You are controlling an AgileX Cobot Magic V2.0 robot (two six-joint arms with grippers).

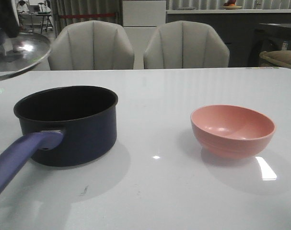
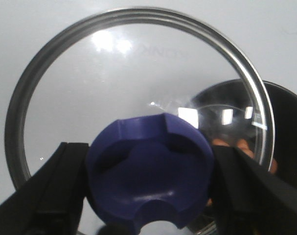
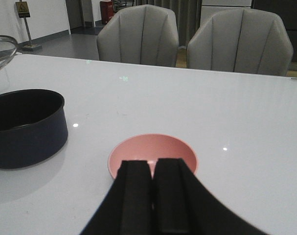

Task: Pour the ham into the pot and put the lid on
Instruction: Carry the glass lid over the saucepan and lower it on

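While the lid (image 2: 138, 88) hangs raised over the tabletop's left edge, its blue knob (image 2: 148, 171) clamped between the left gripper (image 2: 148, 188) fingers, it may land askew on the pot (image 1: 68, 122) if lowered off-centre. Orange ham (image 2: 226, 143) seems visible through the glass, inside the pot. Behind the empty pink bowl (image 1: 232, 129), the right gripper (image 3: 153, 196) hovers high, fingers pressed together.

Glossy white table (image 1: 183, 86), two grey chairs (image 1: 91, 45) behind, curtains (image 1: 83, 9)

A pink bowl (image 1: 232, 130) sits on the white table (image 1: 174, 191) before two grey chairs (image 1: 91, 45).
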